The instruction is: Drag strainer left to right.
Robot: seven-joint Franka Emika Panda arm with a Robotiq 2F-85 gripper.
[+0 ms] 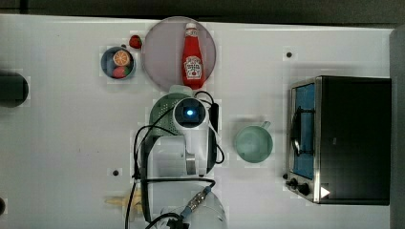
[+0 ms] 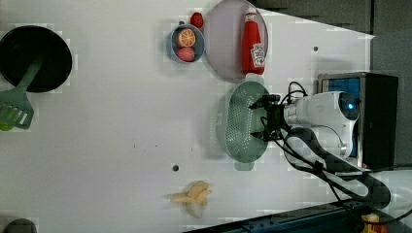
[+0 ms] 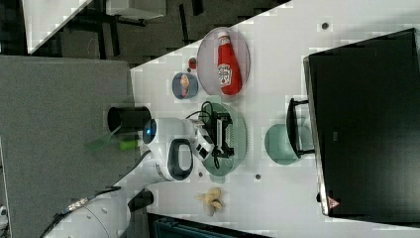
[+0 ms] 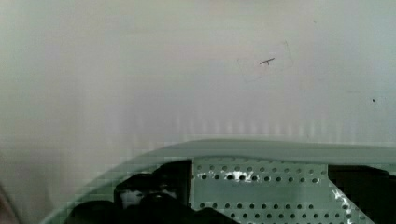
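The strainer (image 2: 233,121) is a pale mint-green oval colander full of small holes, lying on the white table (image 2: 121,121). In the left view my gripper (image 2: 255,120) hangs low inside its bowl, open, both black fingers near the right long side and nothing between them. The right view has the gripper (image 3: 225,135) over the strainer (image 3: 238,134) the same way. In the top view the arm's wrist covers most of the strainer (image 1: 160,112). The wrist view looks onto the strainer's rim (image 4: 261,147) and perforated wall, with dark fingers (image 4: 140,191) at both sides.
A round mint-green mug (image 1: 253,144) stands at the top view's right of the strainer, and a toaster oven (image 1: 348,138) beyond it. A plate (image 1: 160,52) with a ketchup bottle (image 1: 192,57) and a fruit bowl (image 1: 118,63) sit nearby. A banana (image 2: 194,196) lies near the table's edge.
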